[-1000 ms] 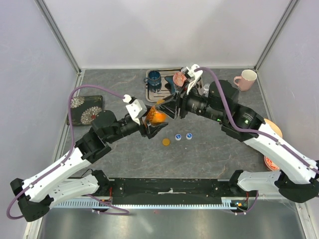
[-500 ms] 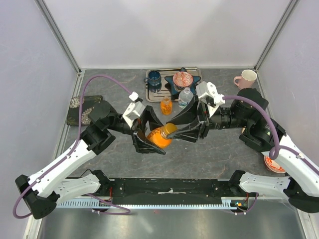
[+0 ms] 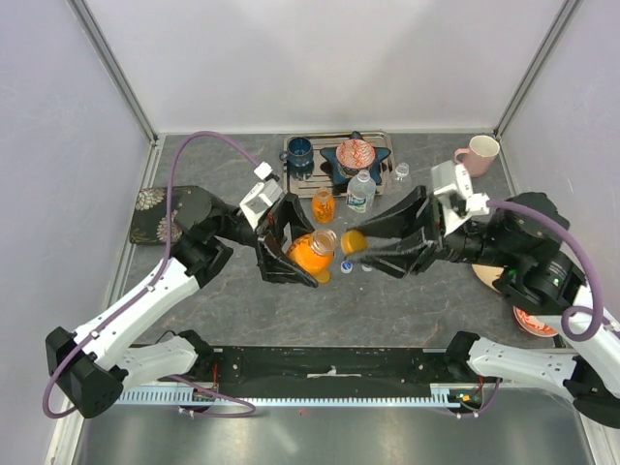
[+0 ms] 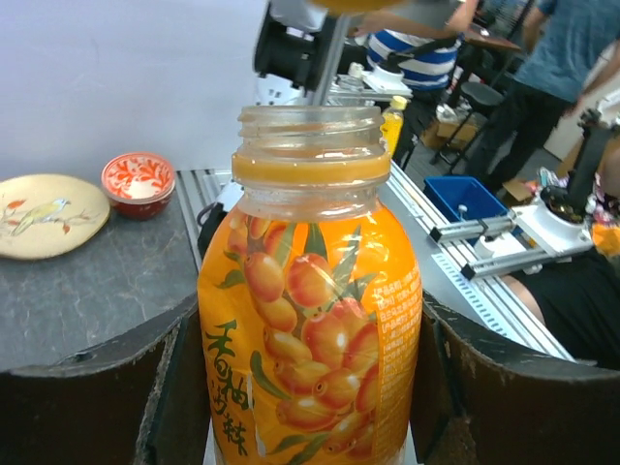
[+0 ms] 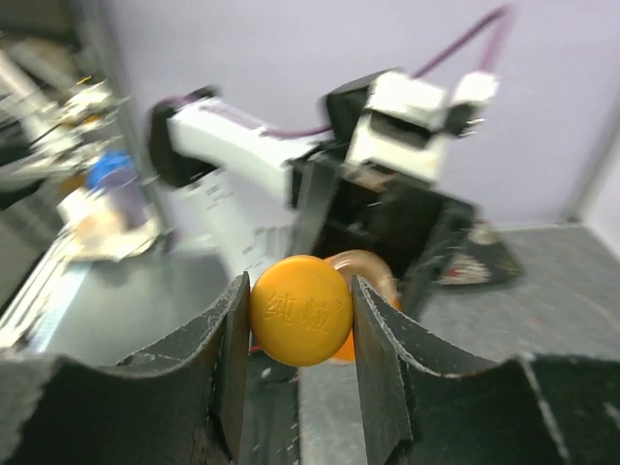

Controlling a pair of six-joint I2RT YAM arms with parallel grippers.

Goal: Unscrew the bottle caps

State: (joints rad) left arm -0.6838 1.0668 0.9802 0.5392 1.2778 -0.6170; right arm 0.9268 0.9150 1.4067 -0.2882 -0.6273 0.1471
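**Orange cap (image 5: 301, 309) was off the orange bottle (image 4: 310, 320)**

Right gripper (image 5: 301, 325) was squeezed narrow on the orange cap, holding it just beside the orange bottle's open mouth. Left gripper (image 4: 310, 397) was clamped around that bottle's body, which sat tilted.

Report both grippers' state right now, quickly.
Left gripper: closed on the orange bottle, whose neck is uncapped.
Right gripper: closed on an orange cap, held clear of the bottle.
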